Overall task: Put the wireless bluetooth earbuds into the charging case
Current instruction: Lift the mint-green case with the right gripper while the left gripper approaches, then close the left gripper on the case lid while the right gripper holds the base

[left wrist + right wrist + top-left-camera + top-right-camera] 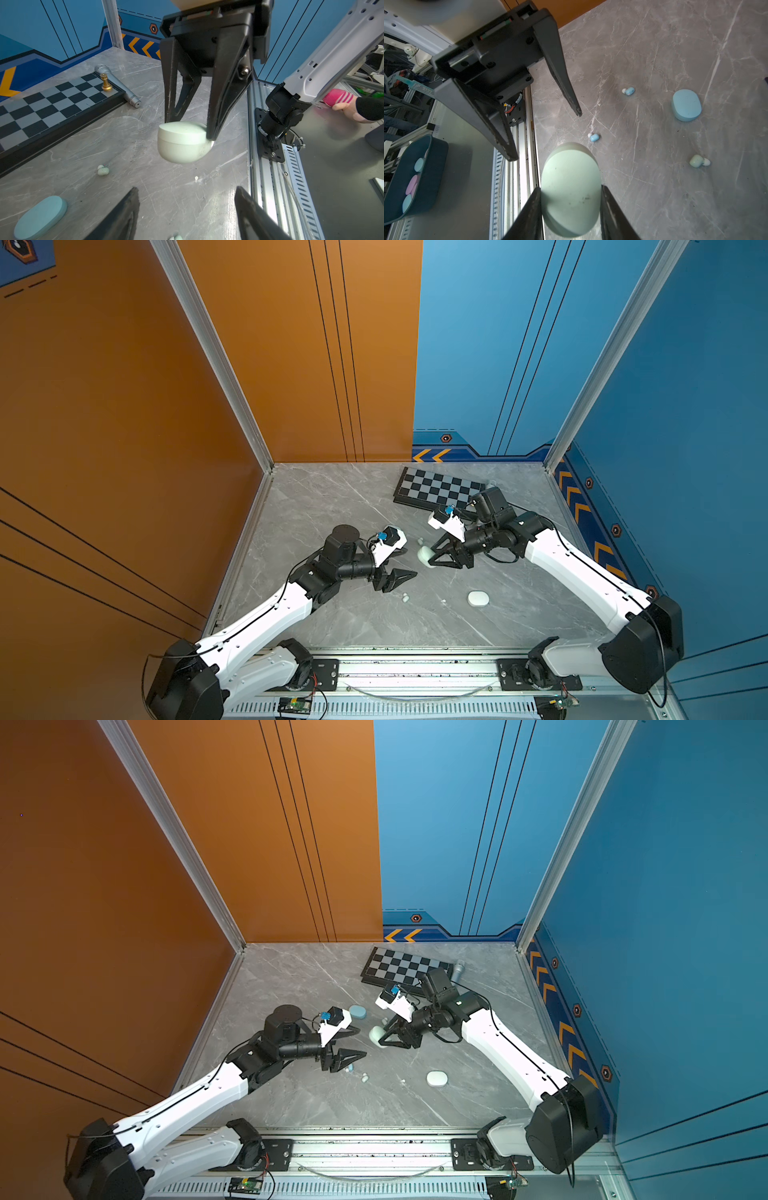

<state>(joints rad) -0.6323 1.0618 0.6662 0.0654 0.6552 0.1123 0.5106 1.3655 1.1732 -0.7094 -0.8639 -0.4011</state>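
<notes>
My right gripper (571,188) is shut on a pale green charging case (571,182), which it holds by its two long sides above the table; the case's lid looks closed. In both top views the case (424,554) (376,1034) sits mid-table. My left gripper (186,189) (409,562) faces it from a short way off, open, with nothing between its fingers. Loose earbuds lie on the marble: two light blue ones (629,91) (594,137) and a pale green one (699,161) (103,170). Another bud (176,238) lies under the left gripper.
A closed light blue case (686,108) (357,1011) lies behind the left gripper, and a whitish case (478,598) nearer the front. At the back right are a chessboard (438,489), a gold chess piece (106,83) and a microphone (118,85). A rail (415,672) runs along the front edge.
</notes>
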